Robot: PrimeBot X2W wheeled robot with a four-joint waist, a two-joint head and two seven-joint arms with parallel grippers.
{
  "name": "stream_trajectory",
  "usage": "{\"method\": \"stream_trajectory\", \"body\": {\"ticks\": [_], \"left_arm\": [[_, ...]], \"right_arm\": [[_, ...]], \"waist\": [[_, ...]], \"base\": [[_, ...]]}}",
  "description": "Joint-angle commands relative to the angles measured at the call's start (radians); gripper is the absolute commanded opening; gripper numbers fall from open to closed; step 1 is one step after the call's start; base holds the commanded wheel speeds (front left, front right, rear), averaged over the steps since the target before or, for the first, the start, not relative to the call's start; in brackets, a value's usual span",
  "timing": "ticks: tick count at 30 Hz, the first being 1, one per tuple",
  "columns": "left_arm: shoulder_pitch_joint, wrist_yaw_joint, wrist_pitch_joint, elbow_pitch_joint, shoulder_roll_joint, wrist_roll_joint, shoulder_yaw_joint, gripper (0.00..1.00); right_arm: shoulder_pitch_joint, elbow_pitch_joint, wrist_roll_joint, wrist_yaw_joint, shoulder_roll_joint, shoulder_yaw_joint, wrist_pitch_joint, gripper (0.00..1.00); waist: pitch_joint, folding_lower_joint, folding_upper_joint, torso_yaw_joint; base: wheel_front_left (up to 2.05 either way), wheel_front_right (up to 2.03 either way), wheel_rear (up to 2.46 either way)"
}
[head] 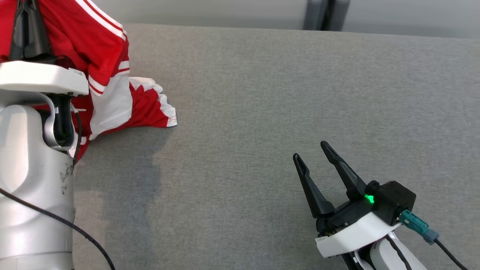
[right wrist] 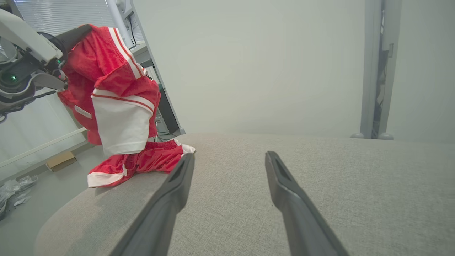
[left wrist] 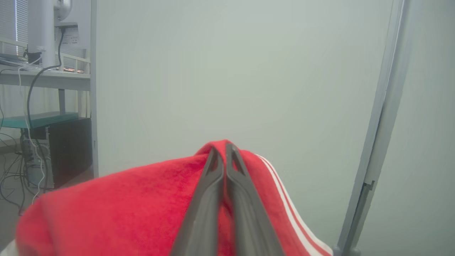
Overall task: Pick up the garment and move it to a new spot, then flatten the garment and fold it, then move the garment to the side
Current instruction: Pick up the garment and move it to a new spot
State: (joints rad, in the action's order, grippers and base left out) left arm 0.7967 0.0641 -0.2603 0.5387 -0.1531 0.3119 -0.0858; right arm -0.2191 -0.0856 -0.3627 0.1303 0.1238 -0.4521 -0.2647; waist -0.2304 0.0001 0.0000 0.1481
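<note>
While my left gripper point(left wrist: 221, 148) pinches a thin fold of the red white-striped jersey point(head: 101, 41), it could slip; right gripper point(head: 310, 150) gapes empty.

You have a red garment point(head: 107, 56) with white stripes and white panels: its upper part hangs raised above the grey table point(head: 285, 93), its lower end lies crumpled on the table's far left edge.
</note>
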Motion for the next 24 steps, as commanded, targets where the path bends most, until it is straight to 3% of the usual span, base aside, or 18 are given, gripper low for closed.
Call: {"method": "stream_trajectory", "body": {"ticks": [1,11,24], "left_arm": [[-0.029,0.008,-0.004,-0.045,-0.005,-0.016,0.000,0.00],[-0.059,0.028,0.011,-0.166,-0.001,-0.050,0.064,0.00],[-0.087,0.048,0.088,-0.227,0.053,-0.055,0.216,0.00]], "right_arm": [[0.011,-0.002,-0.007,0.001,-0.006,0.006,-0.003,1.00],[0.040,0.002,-0.017,0.001,-0.038,0.028,-0.003,1.00],[0.036,0.008,-0.027,0.001,-0.065,0.040,-0.003,1.00]], "waist": [[0.024,-0.0001,0.0000,-0.034],[0.071,-0.0001,0.0000,-0.145],[0.086,-0.0001,0.0000,-0.353]], "base": [[0.00,0.00,0.00],[0.00,0.00,0.00],[0.00,0.00,0.00]]}}
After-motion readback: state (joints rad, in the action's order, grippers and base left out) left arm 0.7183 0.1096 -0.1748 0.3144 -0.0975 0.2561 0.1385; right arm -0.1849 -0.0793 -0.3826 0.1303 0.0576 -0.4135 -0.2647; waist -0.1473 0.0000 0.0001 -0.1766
